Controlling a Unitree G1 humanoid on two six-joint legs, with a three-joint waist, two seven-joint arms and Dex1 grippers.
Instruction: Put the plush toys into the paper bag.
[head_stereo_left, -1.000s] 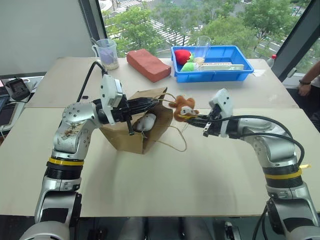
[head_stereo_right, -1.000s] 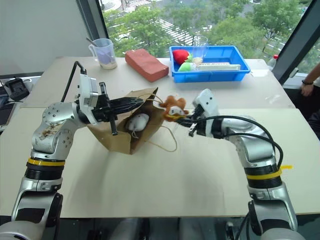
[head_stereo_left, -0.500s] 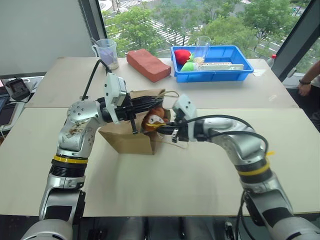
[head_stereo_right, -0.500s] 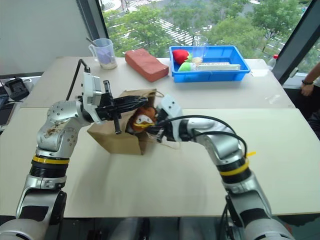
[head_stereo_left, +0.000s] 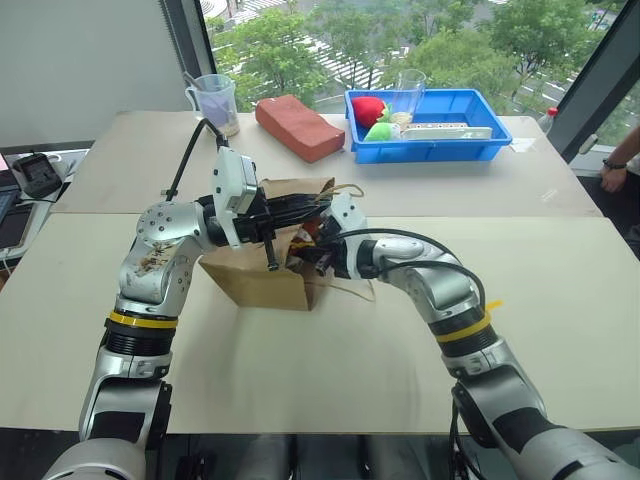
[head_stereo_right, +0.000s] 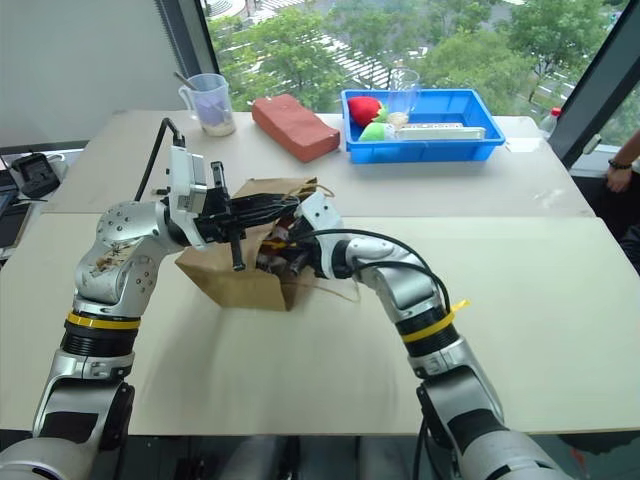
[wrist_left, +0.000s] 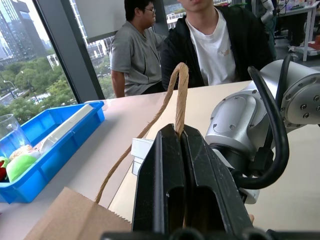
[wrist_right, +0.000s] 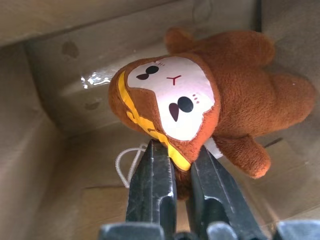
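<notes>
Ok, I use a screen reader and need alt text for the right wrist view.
A brown plush toy with a pale face sits inside the paper bag, with the right gripper closed on its lower edge. Brown paper walls surround it.

A plain brown kraft paper bag (head_stereo_left: 262, 281) with twisted tan loop handles lies tipped on its side, its mouth open and facing sideways. One handle (wrist_left: 176, 102) stands up from the bag's top edge; the other loop trails out from the mouth. Inside the bag, against its inner wall, lies a brown plush toy (wrist_right: 200, 102) with a pale face and an orange-yellow band.
</notes>
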